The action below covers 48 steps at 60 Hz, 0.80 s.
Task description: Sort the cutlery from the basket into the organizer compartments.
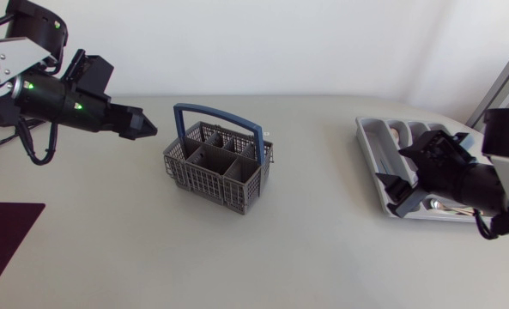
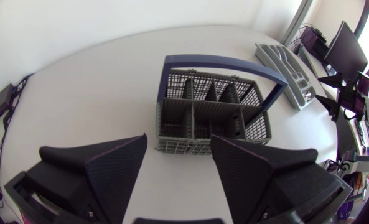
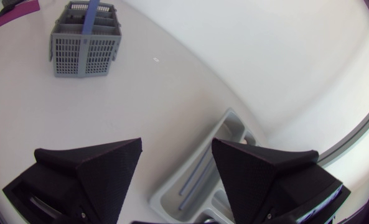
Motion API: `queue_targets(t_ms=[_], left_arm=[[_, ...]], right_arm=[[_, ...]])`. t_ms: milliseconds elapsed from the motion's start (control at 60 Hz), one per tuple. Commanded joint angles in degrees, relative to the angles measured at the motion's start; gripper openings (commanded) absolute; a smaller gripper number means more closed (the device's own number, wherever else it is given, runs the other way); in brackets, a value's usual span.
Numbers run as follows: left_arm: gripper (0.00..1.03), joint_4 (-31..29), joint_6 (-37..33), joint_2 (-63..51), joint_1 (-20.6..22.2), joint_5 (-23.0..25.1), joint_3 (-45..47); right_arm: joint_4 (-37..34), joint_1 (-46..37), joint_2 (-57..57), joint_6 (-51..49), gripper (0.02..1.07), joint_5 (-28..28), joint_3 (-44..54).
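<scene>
The grey mesh basket (image 1: 218, 166) with a blue handle stands mid-table; no cutlery sticks out of it. My left gripper (image 1: 142, 127) hovers to its left, open and holding nothing. In the left wrist view the basket (image 2: 212, 112) lies just ahead of the spread fingers (image 2: 119, 171). The grey organizer (image 1: 376, 159) sits at the right. My right gripper (image 1: 400, 176) hangs open over its near end, nothing between its fingers. The right wrist view shows the organizer (image 3: 224, 127) under the gripper (image 3: 177, 174), with slim cutlery (image 3: 190, 185) lying in one compartment, and the basket (image 3: 84, 37) far ahead.
A dark burgundy mat (image 1: 5, 249) lies at the front left corner of the table. Open tabletop stretches between basket and organizer (image 2: 284, 65). Cables run along the far left edge.
</scene>
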<state>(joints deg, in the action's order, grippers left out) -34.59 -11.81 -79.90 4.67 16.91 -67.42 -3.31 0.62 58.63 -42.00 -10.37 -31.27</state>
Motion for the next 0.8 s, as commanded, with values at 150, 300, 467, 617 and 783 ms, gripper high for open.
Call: queue_targets(t_ms=[150, 300, 467, 617, 783], left_arm=[[0.43, 2.68, -5.5, -8.61, -4.93, 2.43, 1.68], [0.3, 5.15, -7.17, -13.09, -4.67, 3.31, 1.41], [0.18, 6.29, -8.66, -19.33, -4.4, 4.36, -0.87], [0.14, 7.34, -9.02, -23.11, -3.44, 5.51, -3.25], [0.11, 7.87, -9.1, -25.75, -0.8, 7.18, -5.09]], right_arm=[[-0.12, 16.78, 5.44, 12.29, 0.6, 6.5, -3.19], [2.78, 23.55, 12.47, 16.51, 0.41, 8.53, -6.61], [6.56, 28.56, 21.61, 19.23, 0.13, 8.88, -11.1], [8.41, 31.11, 29.61, 20.46, 0.13, 8.79, -15.76], [9.46, 32.69, 34.97, 21.08, 0.12, 8.26, -19.09]])
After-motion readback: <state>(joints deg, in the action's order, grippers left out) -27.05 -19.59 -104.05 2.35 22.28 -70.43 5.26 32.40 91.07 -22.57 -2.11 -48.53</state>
